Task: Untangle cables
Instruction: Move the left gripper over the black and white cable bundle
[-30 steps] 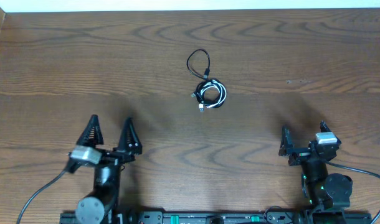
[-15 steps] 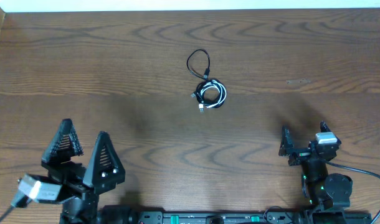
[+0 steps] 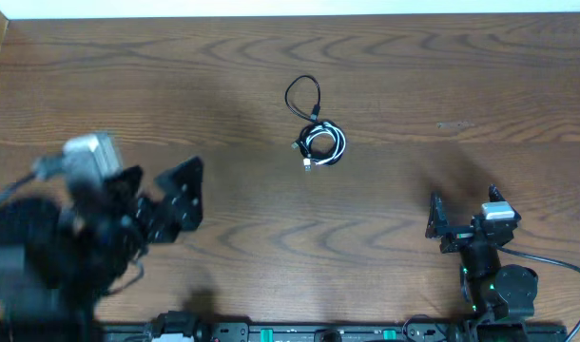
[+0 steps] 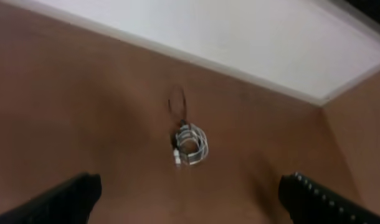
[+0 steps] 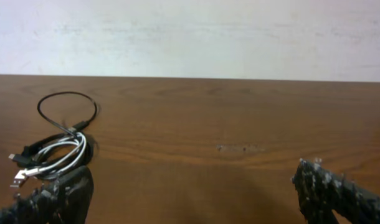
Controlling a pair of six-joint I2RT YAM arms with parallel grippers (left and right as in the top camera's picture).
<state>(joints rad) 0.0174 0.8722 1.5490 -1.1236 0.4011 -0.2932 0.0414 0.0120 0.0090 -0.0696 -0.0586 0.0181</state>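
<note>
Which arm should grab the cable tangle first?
Probably left: the cables sit centred ahead of the open left pincer; for the right pincer they lie far off to the side.

A dark brown wooden table (image 3: 461, 57) with wavy grain fills the view. A white wall (image 5: 190, 31) runs along its far edge. A faint pale scuff (image 5: 238, 148) marks the wood.

cables (image 3: 319, 141): white, black | table (image 3: 461, 85): brown wood grain

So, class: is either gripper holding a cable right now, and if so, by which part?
Nothing. The left gripper and right gripper are open, apart from the cables.
</note>
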